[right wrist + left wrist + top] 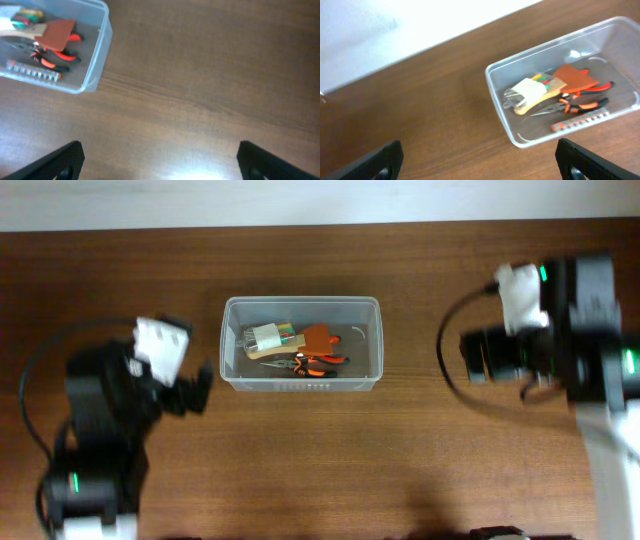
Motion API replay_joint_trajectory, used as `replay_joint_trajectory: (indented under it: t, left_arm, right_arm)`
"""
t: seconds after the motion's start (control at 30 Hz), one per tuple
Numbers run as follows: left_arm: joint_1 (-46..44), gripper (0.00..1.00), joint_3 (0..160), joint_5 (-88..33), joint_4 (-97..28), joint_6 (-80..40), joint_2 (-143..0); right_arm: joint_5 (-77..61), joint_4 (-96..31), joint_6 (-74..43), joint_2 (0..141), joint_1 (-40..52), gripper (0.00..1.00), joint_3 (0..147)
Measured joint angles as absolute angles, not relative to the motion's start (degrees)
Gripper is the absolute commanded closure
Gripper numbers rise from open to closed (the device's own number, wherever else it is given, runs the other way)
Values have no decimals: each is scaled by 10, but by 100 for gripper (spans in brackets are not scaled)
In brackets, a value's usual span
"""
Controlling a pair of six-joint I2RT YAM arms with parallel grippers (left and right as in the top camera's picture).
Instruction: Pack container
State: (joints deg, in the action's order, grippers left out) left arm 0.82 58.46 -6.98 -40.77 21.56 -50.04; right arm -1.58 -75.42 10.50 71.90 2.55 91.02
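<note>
On table [400, 460] centre: container [300, 301] holds pliers [318, 364]; left gripper [480, 167], right gripper [160, 164] wide open, empty.

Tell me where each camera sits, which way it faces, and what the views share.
Overhead: above the table, facing straight down; container in the centre, left gripper and right gripper on either side.
Left wrist: on the left arm, angled down at the container; own open fingers at the bottom corners.
Right wrist: on the right arm, facing bare tabletop, container corner top left; own open fingers low.
Shared: all three views show the container and its pliers.
</note>
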Motion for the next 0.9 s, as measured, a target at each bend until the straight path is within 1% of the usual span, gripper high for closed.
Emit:
replay_joint_trajectory:
  t: [0.2, 0.27, 0.4, 0.5, 0.63, 0.9]
  left_arm:
    - [-39, 1, 473, -46, -397, 215, -328]
    - [-47, 1, 451, -43, -396, 211, -296]
    - [-51, 1, 431, -40, -397, 194, -272]
    - [-51, 1, 429, -40, -397, 189, -271]
    - [-51, 1, 429, -40, -397, 185, -271]
    - [-51, 1, 429, -38, -398, 184, -271]
  right_arm:
    - [-16, -670, 110, 464, 25, 1, 703]
    - [-16, -659, 113, 379, 25, 2, 642]
    - [-16, -651, 117, 257, 25, 1, 540]
    - [-16, -651, 119, 205, 25, 1, 498]
    - [-16, -658, 120, 165, 25, 1, 492]
    - [-16, -673, 120, 160, 25, 1, 491]
